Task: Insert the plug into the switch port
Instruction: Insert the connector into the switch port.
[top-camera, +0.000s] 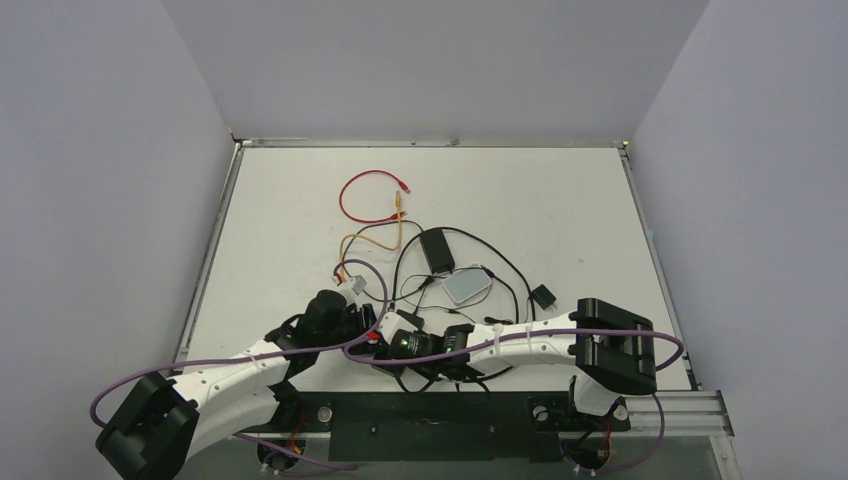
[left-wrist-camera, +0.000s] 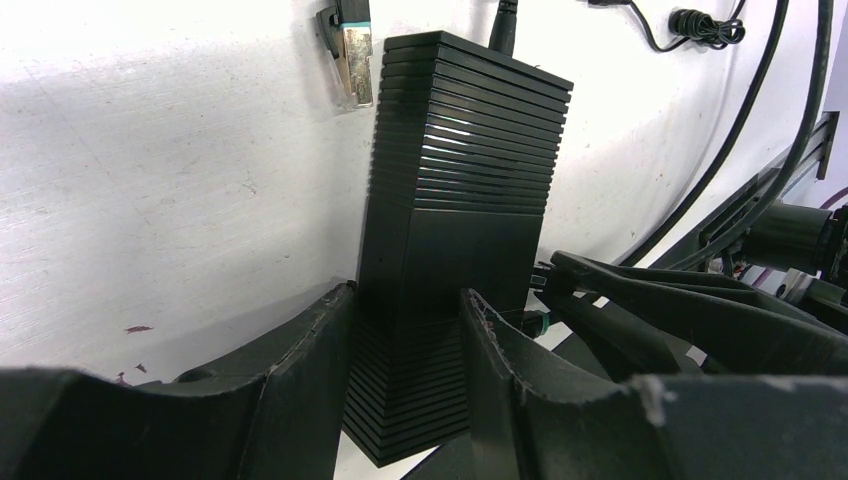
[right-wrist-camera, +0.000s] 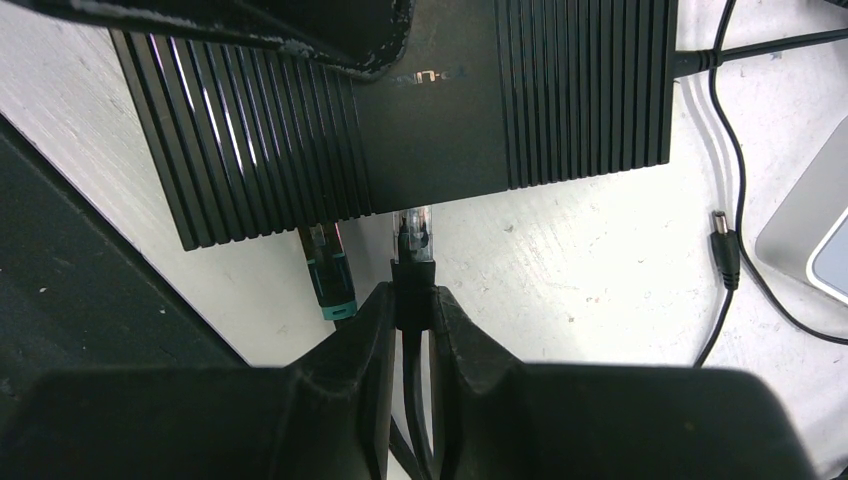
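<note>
The plug, clear-bodied with a black boot and black cable, stands with its tip at the near edge of the switch, a flat black box with ribbed top panels. The switch port itself lies under that edge and is out of sight, so how far the plug has entered cannot be told. Just to the left of the plug, a teal-booted plug also meets the same edge, at a slight tilt.

The right fingers stand narrow, pinching the plug by its boot, with the cable running back between them. The left fingers are set partway apart and closed on the switch body, one against each side; in the right wrist view one of them reaches across the far top of the box.

The switch is held tilted above the white tabletop, near its front edge and a little left of centre, mostly hidden in the top view beneath the two wrists that meet above it.

Beyond it, a loose black barrel connector lies on the tabletop beside a light grey pad. A black adapter brick rests just behind the pad, with black leads looping around both. A red cable and an orange cable lie further back
</note>
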